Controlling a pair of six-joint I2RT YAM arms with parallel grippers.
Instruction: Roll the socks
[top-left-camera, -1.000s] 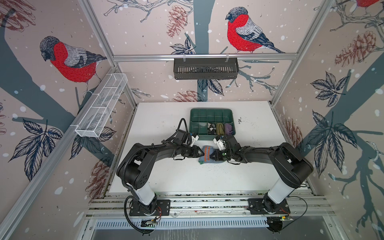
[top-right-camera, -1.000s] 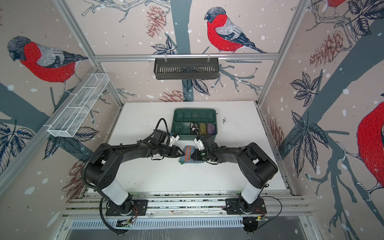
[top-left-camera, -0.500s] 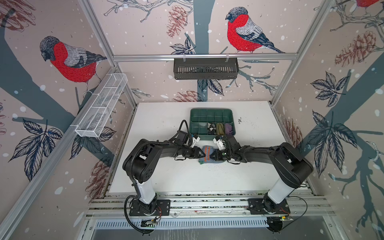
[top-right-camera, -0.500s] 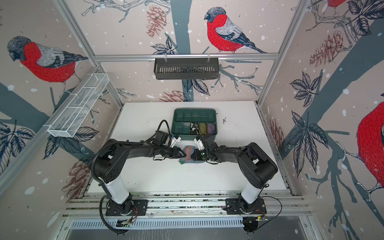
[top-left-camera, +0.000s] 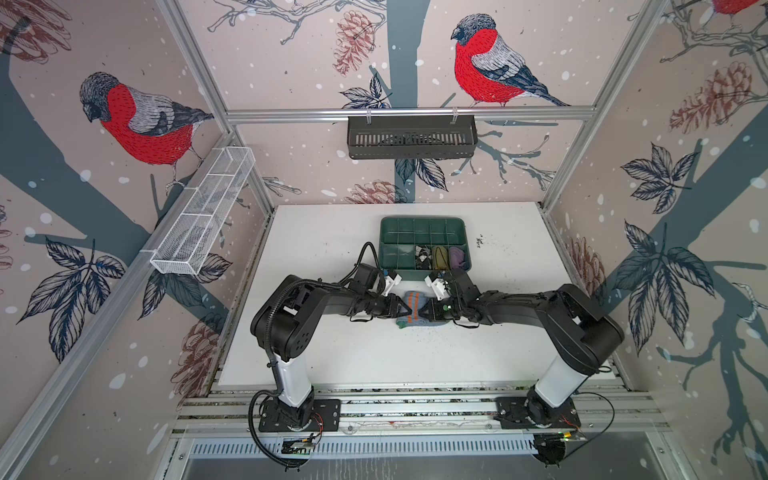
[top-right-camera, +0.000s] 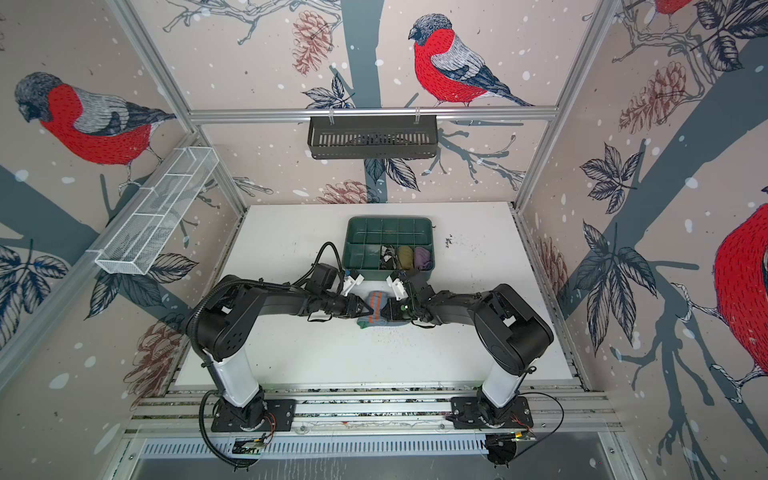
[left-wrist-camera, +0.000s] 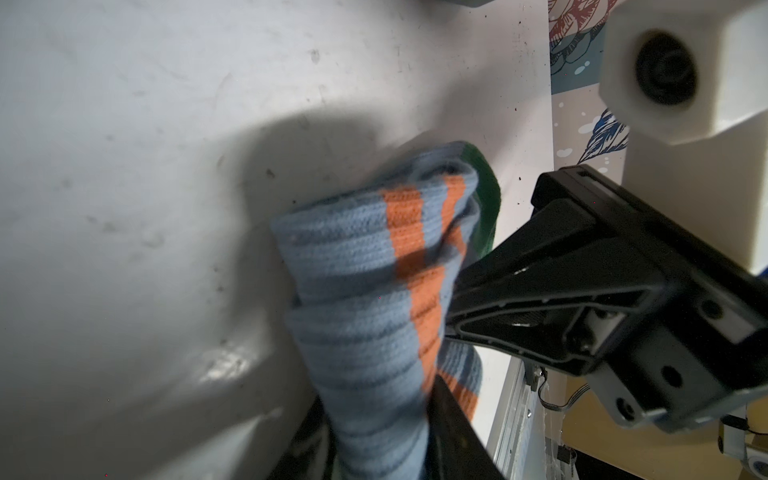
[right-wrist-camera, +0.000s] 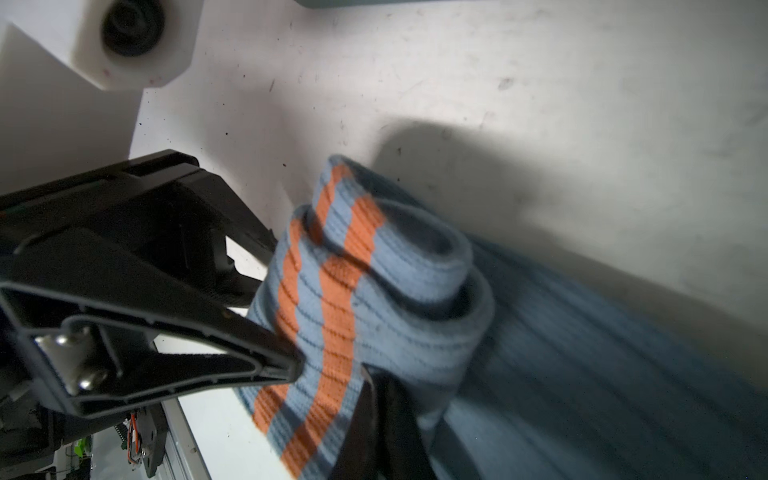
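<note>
Presently in work: the blue sock (top-left-camera: 413, 298) with orange stripes, partly rolled, lying in the middle of the surface (top-left-camera: 332, 340) between the two arms.
Other sock: the argyle sock (top-left-camera: 421, 257) sits rolled in a compartment of the green tray (top-left-camera: 422, 220), beside an olive roll (top-left-camera: 439, 257) and a purple roll (top-left-camera: 456, 257).
Left end effector (top-left-camera: 406, 309): its fingers stand on both sides of the rolled end and the knit fills the gap between them. It looks clamped on the blue sock; how firmly, I cannot tell.
Right end effector (top-left-camera: 423, 311): fingers together, tip pushed into the fabric from the opposite side. If a thin fold is pinched there, I cannot tell.
Handling: soft, light, stretchy ribbed knit. I judge it will not slip much, but the coil may spring open when released.
Where to hold: probably at the coil itself, through all layers, not on the loose outer layer alone.
Edges: the tray's front wall is near behind the sock. The two tips nearly meet head-on, so I see a risk of collision.
Open room: wide bare surface toward the front edge and to both sides.
</note>
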